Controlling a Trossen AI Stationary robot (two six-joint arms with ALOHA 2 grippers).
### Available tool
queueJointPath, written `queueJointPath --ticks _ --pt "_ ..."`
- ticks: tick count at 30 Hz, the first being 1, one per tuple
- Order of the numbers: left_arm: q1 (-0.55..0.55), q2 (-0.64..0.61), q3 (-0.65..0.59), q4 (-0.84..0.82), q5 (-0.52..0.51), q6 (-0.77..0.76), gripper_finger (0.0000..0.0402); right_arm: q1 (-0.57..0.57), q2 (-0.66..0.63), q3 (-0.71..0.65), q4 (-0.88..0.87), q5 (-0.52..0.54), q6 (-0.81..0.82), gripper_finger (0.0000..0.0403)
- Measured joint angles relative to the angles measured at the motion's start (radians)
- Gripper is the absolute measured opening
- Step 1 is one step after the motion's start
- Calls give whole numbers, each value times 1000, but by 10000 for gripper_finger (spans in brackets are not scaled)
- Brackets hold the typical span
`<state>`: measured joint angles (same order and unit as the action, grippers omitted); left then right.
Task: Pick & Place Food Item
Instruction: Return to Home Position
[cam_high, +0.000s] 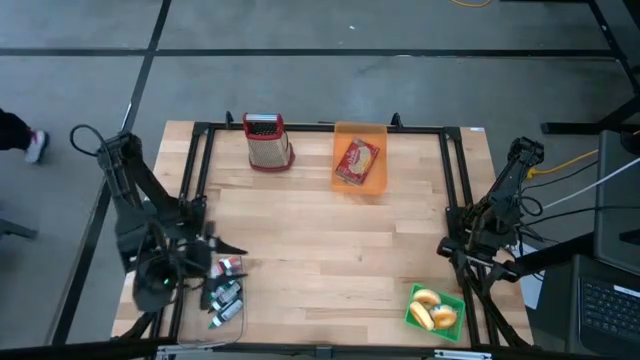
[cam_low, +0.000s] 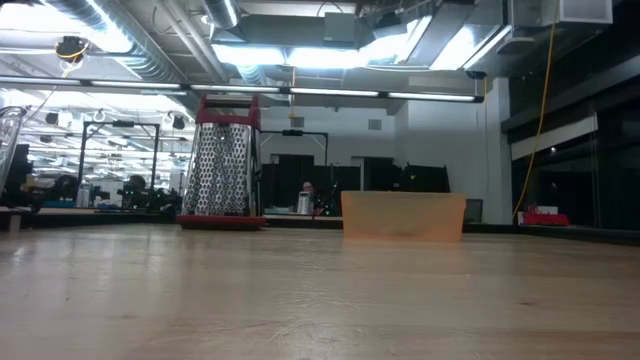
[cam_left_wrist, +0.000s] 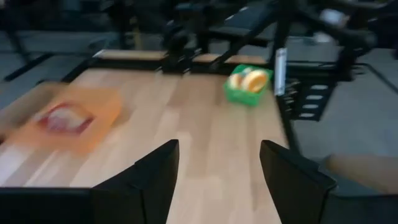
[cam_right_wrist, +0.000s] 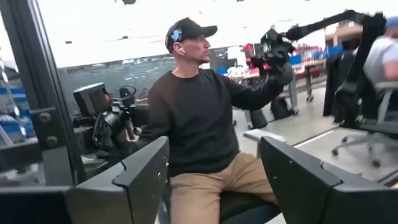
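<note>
A red food packet lies in an orange tray at the table's far middle; the left wrist view shows the packet blurred. Yellow buns sit in a green basket at the near right corner, and the buns also show in the left wrist view. My left gripper is open above the near left part of the table, with only bare wood between its fingers. My right gripper is open at the table's right edge, turned toward the room.
A metal box grater with red trim stands upright at the far left, beside the tray; the low view shows the grater and the tray. A black frame runs around the table. Beyond the right gripper a seated person holds a handle.
</note>
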<state>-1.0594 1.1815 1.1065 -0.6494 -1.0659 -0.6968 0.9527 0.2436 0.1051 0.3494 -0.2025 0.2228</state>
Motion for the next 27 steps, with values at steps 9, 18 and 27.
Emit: queueJointPath --ticks 9,18,27 --pt "221 18 0 590 304 634 223 1 3 0 29 -258 -135 255" --pt "283 30 0 484 326 468 222 1 13 0 23 -398 -65 256" --pt "418 -9 -113 715 869 702 219 0 18 0 29 -686 -84 256"
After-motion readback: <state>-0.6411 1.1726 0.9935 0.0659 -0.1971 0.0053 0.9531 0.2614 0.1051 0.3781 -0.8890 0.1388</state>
